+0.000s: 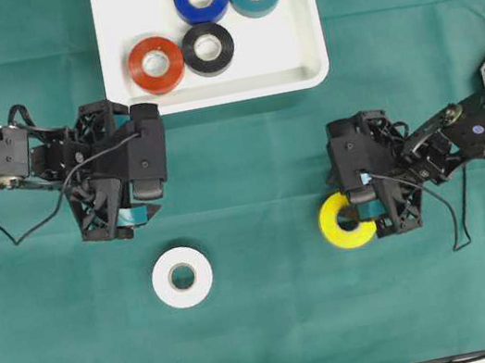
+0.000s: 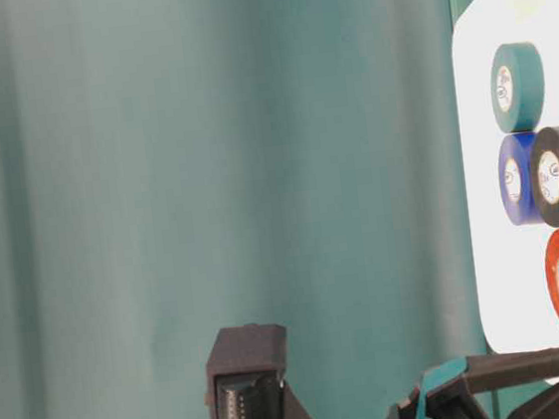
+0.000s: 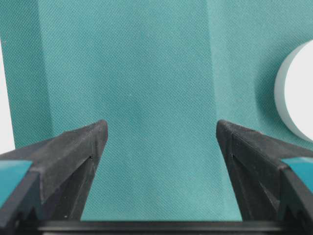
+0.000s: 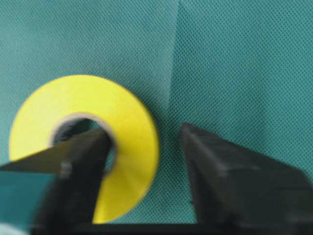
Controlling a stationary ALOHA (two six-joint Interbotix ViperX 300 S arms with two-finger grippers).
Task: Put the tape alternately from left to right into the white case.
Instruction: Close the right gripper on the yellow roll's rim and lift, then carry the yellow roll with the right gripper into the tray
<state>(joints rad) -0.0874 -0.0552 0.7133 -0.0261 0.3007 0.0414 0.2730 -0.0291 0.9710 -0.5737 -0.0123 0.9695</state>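
Straddling the yellow tape, right end effector; labels unreadable.

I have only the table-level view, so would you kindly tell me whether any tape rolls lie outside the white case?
Observer: Yes, two. A white roll and a yellow roll lie on the green cloth.
Operator: Thank you. Where is the right claw?
Observer: The right claw straddles the yellow roll's wall, with one finger in the hole and the other outside. There is a gap, so it is not yet gripping.
Operator: And the left claw?
Observer: The left claw stands open over bare cloth, with the white roll off to one side.
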